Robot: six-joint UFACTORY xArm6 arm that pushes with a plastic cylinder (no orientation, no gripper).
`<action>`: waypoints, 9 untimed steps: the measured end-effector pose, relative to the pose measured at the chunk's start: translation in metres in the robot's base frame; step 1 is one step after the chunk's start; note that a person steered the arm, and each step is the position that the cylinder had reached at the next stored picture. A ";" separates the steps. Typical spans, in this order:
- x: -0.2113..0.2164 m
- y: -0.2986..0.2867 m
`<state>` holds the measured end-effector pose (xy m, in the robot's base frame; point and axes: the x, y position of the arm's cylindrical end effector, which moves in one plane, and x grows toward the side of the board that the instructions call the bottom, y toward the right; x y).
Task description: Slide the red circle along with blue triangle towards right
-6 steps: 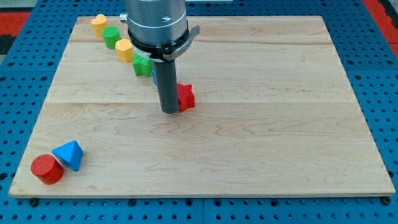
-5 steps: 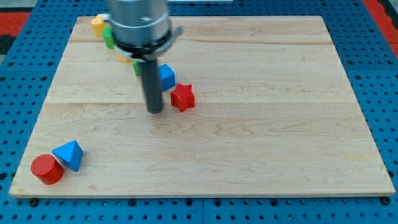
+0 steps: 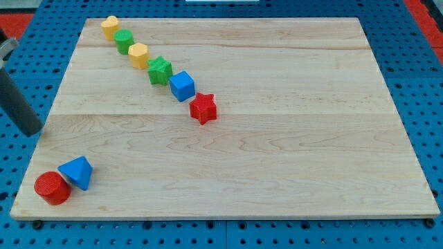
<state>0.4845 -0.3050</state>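
Note:
The red circle [image 3: 52, 188] lies at the board's bottom left corner. The blue triangle [image 3: 77, 171] touches it on its upper right side. My rod comes in from the view's left edge and my tip [image 3: 31, 131] rests just off the board's left edge, above and left of the red circle, apart from both blocks.
A diagonal row of blocks runs from the top left toward the middle: yellow block [image 3: 109, 26], green circle [image 3: 124, 41], yellow block [image 3: 138, 55], green star [image 3: 160, 70], blue cube [image 3: 182, 86], red star [image 3: 203, 108]. The wooden board [image 3: 291, 138] sits on a blue pegboard.
My rod has moved far to the left, from beside the red star to the board's left edge. The blocks have not moved.

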 end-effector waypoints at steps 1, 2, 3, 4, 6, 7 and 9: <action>0.003 0.000; 0.037 0.000; 0.082 0.000; 0.096 0.000; 0.126 0.012; 0.123 0.020; 0.108 0.054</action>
<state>0.5923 -0.2512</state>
